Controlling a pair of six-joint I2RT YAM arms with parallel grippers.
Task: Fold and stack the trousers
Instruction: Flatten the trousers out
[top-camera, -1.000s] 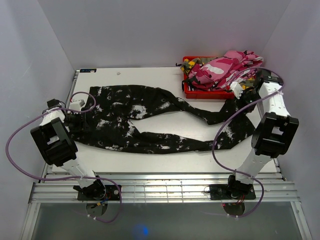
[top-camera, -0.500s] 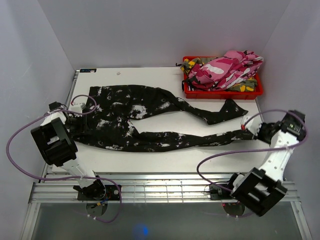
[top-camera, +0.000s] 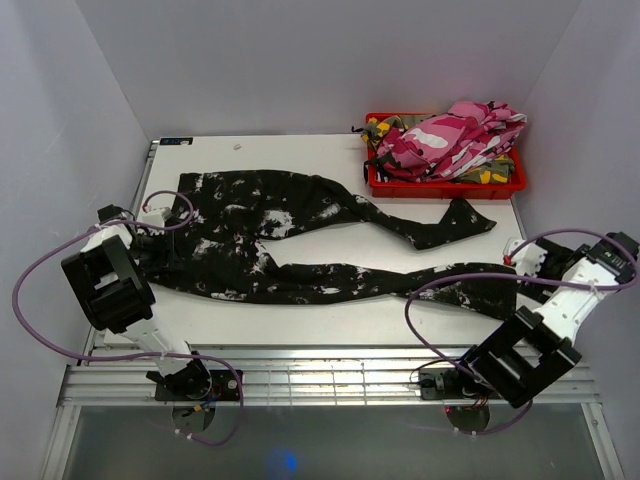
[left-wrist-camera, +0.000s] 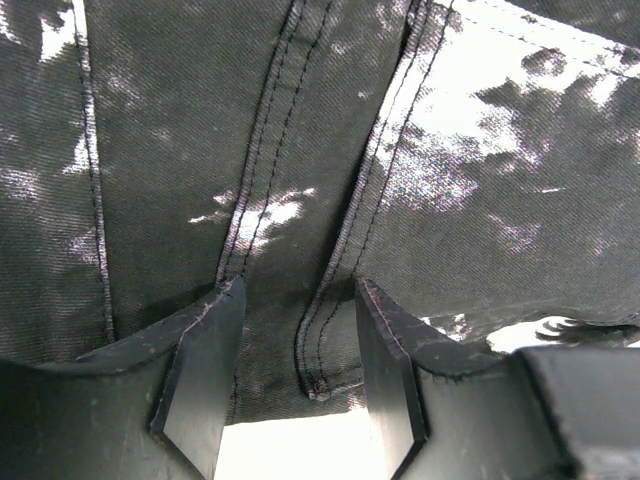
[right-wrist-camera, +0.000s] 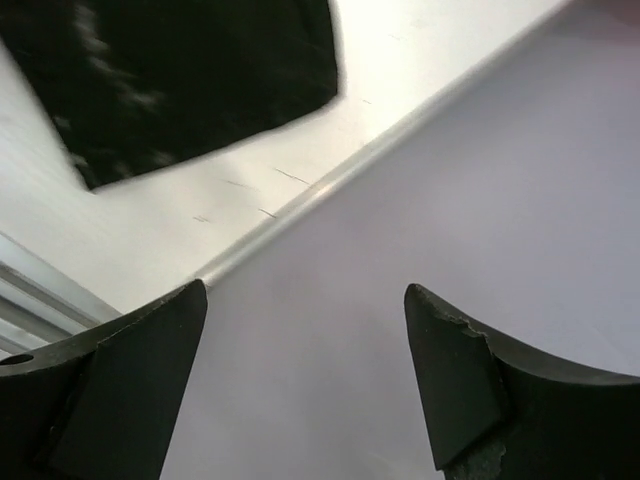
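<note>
The black trousers with white splotches (top-camera: 300, 225) lie spread on the table, waist at the left, both legs running right. My left gripper (top-camera: 158, 245) is at the waist. In the left wrist view its fingers (left-wrist-camera: 200, 370) stand apart, open, on either side of a stitched seam (left-wrist-camera: 320, 340) at the cloth's edge (left-wrist-camera: 297, 296). My right gripper (top-camera: 513, 256) hovers open by the table's right edge, just beyond the near leg's cuff (top-camera: 495, 290). Nothing lies between its jaws (right-wrist-camera: 305, 295). That view shows the cuff (right-wrist-camera: 200, 80) at the upper left.
A red bin (top-camera: 440, 189) at the back right holds pink-white camouflage trousers (top-camera: 450, 135) and green-yellow cloth (top-camera: 492, 176). The grey side wall (right-wrist-camera: 450, 200) is close to my right gripper. Purple cables loop over both arms.
My right arm swung from beside the bin to the near right, drawing the near leg out straight. Then it opened and let the cuff go. The left gripper stayed at the waist.
</note>
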